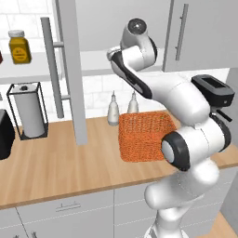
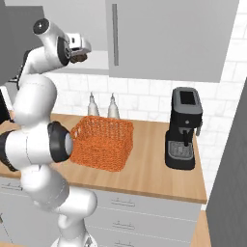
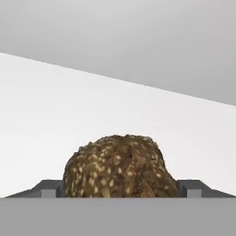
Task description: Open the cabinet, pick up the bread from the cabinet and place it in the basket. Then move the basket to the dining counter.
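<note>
Hand view: the seeded brown bread (image 3: 120,167) sits on the white cabinet shelf (image 3: 92,115) between the spread tips of the tool (image 3: 120,190). The cabinet (image 1: 69,69) door stands swung open left of the orange basket (image 1: 143,135). Behind the basket are two bottles (image 1: 113,110); a coffee machine (image 2: 183,128) stands to its right on the worktop (image 1: 60,172).

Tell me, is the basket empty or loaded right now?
Empty: the basket shows bare orange mesh inside; the bread sits between the open gripper fingertips.
</note>
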### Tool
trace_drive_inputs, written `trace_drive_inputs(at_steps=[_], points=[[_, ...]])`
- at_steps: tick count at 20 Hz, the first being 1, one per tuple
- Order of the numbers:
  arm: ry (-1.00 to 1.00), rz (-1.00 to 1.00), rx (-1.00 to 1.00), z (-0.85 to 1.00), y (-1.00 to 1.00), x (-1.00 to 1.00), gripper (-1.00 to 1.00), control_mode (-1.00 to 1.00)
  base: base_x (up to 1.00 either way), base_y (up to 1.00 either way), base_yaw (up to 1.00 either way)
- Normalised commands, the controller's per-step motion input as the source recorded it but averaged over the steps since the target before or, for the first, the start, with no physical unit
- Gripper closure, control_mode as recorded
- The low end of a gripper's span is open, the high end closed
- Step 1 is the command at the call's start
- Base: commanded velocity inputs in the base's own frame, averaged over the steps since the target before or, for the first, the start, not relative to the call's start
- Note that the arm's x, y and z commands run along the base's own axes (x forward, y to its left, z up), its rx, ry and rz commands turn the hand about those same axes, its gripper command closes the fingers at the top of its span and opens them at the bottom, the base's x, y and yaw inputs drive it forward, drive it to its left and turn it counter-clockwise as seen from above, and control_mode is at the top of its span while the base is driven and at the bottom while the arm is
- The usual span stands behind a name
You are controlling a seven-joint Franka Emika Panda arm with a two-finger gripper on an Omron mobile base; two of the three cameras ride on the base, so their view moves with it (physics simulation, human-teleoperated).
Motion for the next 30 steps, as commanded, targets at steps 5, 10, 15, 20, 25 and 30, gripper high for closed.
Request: trace_drive_inputs(at_steps=[5, 10, 15, 20, 25, 30], points=[[0.03, 0.0, 0.08, 0.25, -0.01, -1.0, 1.0, -1.0, 0.0, 0.0, 0.0], [0.21, -0.02, 0.06, 0.14, -0.08, -1.0, 1.0, -1.0, 0.0, 0.0, 0.0], [0.14, 0.0, -0.07, -0.35, -0.56, -1.0, 1.0, -1.0, 0.0, 0.0, 0.0], [0.07, 0.0, -0.1, -0.66, -0.68, -1.0, 1.0, -1.0, 0.0, 0.0, 0.0], [0.14, 0.0, -0.02, -0.97, -0.64, -0.36, 1.0, -1.0, 0.0, 0.0, 0.0], [0.12, 0.0, 0.0, -1.0, -0.33, 0.28, 1.0, -1.0, 0.0, 0.0, 0.0]])
